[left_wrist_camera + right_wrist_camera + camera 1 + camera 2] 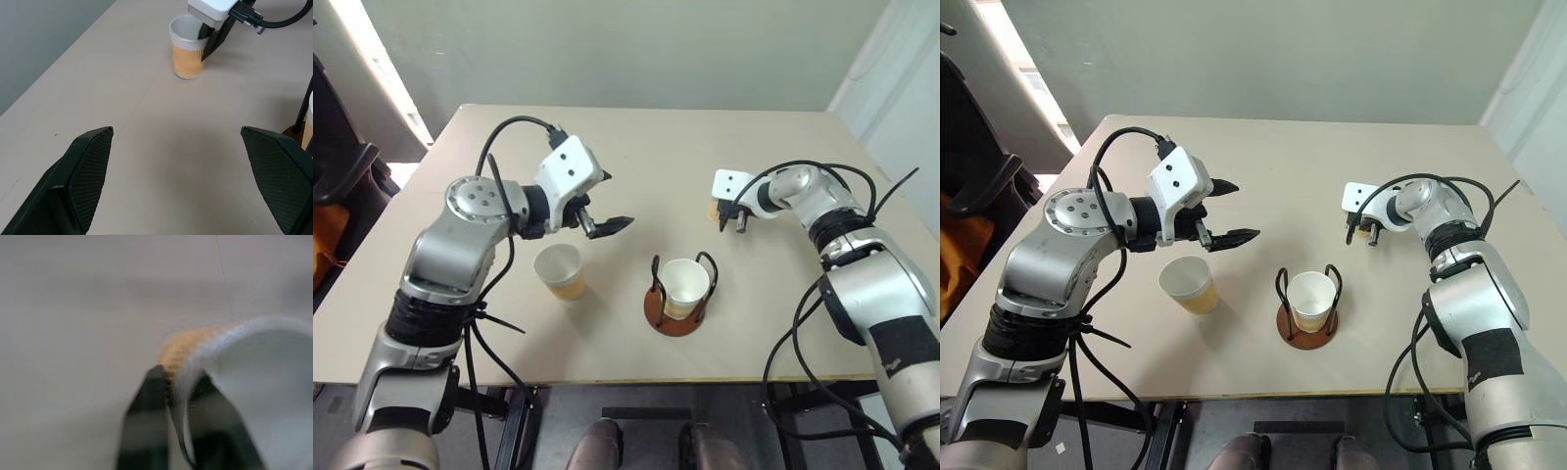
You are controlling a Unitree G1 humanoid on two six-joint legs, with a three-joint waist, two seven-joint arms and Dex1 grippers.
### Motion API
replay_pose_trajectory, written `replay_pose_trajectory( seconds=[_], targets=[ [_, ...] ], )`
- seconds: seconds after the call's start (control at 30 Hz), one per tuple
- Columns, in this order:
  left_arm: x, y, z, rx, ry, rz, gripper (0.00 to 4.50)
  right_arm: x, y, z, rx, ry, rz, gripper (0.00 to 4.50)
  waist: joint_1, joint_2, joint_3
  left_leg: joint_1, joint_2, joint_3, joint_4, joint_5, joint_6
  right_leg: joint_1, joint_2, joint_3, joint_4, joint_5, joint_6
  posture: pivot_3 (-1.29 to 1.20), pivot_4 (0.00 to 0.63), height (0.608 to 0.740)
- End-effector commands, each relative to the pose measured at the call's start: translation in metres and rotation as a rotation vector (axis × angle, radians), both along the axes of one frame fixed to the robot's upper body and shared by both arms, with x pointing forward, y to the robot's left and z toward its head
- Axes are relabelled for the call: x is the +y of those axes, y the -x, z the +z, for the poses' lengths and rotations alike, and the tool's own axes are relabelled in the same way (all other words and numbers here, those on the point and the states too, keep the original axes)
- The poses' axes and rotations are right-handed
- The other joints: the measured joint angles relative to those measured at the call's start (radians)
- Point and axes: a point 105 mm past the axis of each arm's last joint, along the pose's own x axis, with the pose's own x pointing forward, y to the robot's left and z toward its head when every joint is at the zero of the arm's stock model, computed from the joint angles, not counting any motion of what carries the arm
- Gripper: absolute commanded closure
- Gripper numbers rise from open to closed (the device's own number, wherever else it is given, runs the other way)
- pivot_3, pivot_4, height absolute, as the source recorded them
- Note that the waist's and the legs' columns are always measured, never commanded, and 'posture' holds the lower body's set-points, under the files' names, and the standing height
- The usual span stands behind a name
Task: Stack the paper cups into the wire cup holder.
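– What do you see on the left side of the pale beige table (pixel 636 147)?

– The left gripper (pixel 1224 211) hangs above the table top with its two black fingers spread wide apart, and nothing is between them. Just below it and a little nearer to us stands a small tapered paper cup with a yellow-tan wall and white inside (pixel 559 270). It is upright on the table and the gripper does not touch it.

– And in the middle?

– There is the wire cup holder, a round reddish-brown disc with two thin black wire loops standing up (pixel 677 311). A second paper cup of the same kind (pixel 685 286) sits upright inside it, between the loops. The holder stands near the first cup, but apart from it.

– What about the right side?

– Farther back on the table is a third paper cup (pixel 188 49), also upright. The right gripper (pixel 732 217) points down at it. In the right wrist view its fingers (pixel 146 411) are closed on the rim of this cup, one outside the wall and one inside. This cup is well apart from the holder.
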Motion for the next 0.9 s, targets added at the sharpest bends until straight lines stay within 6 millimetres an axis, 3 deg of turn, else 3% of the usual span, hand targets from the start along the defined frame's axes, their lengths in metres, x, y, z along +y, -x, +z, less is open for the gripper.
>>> replay_pose_trajectory(
  seconds=[0.03, 0.2, 0.3, 0.37, 0.43, 0.57, 0.73, 0.9],
  targets=[
    [0.0, 0.003, 0.015, -0.057, 0.016, -0.009, 0.0, 0.003, 0.006, 0.029, -0.02, -0.014, 0.095, 4.49, 0.0, 0.0, 0.0, 0.0, 0.0, 0.0, 0.0, 0.0, 0.001, 0.0, 0.0, 0.0, 0.0, 0.0, 0.0, 0.0, 0.15, 0.74],
    [0.004, 0.018, 0.029, -0.048, 0.044, -0.12, 0.0, 0.02, 0.036, 0.091, 0.001, -0.113, 0.346, 4.49, 0.0, 0.001, 0.001, -0.001, 0.0, 0.001, 0.0, -0.002, 0.006, 0.0, 0.0, 0.0, 0.0, 0.0, 0.0, 0.0, 0.15, 0.74],
    [0.013, 0.045, 0.029, 0.036, 0.022, -0.267, 0.0, 0.029, 0.07, 0.126, 0.014, -0.159, 0.525, 4.49, -0.004, 0.001, 0.001, -0.001, 0.002, 0.001, -0.001, 0.003, -0.004, 0.0, 0.002, 0.0, 0.0, 0.0, 0.0, 0.0, 0.15, 0.74],
    [0.022, 0.063, 0.025, 0.112, -0.008, -0.348, 0.0, 0.037, 0.101, 0.139, 0.013, -0.156, 0.628, 4.49, -0.005, 0.001, 0.001, -0.002, 0.004, 0.001, -0.002, 0.003, -0.006, 0.0, 0.005, 0.0, 0.0, -0.001, -0.001, 0.0, 0.15, 0.74],
    [0.03, 0.068, 0.019, 0.162, -0.035, -0.361, 0.0, 0.044, 0.126, 0.136, 0.039, -0.122, 0.708, 4.49, -0.002, 0.0, 0.0, -0.003, 0.008, 0.001, -0.001, 0.004, -0.008, 0.001, 0.011, 0.0, -0.001, -0.002, -0.003, 0.0, 0.15, 0.74],
    [0.038, 0.073, 0.013, 0.206, -0.057, -0.367, 0.0, 0.054, 0.157, 0.128, 0.102, -0.092, 0.802, 4.49, -0.004, 0.0, 0.0, 0.001, 0.011, -0.001, 0.0, 0.002, -0.01, 0.003, 0.013, 0.001, -0.002, -0.009, -0.011, 0.0, 0.15, 0.74],
    [0.043, 0.075, 0.005, 0.236, -0.083, -0.354, 0.0, 0.067, 0.174, 0.112, 0.143, 0.001, 0.911, 4.49, -0.01, 0.0, 0.0, 0.003, 0.013, -0.001, -0.002, -0.003, -0.001, 0.002, 0.013, 0.0, 0.001, -0.012, -0.013, 0.0, 0.15, 0.74],
    [0.043, 0.074, 0.002, 0.238, -0.086, -0.347, 0.0, 0.068, 0.172, 0.099, 0.152, 0.1, 0.956, 4.49, -0.012, 0.0, 0.0, 0.004, 0.013, -0.001, 0.0, -0.001, 0.003, 0.002, 0.013, 0.0, 0.005, -0.011, -0.016, 0.0, 0.15, 0.74]
  ],
)
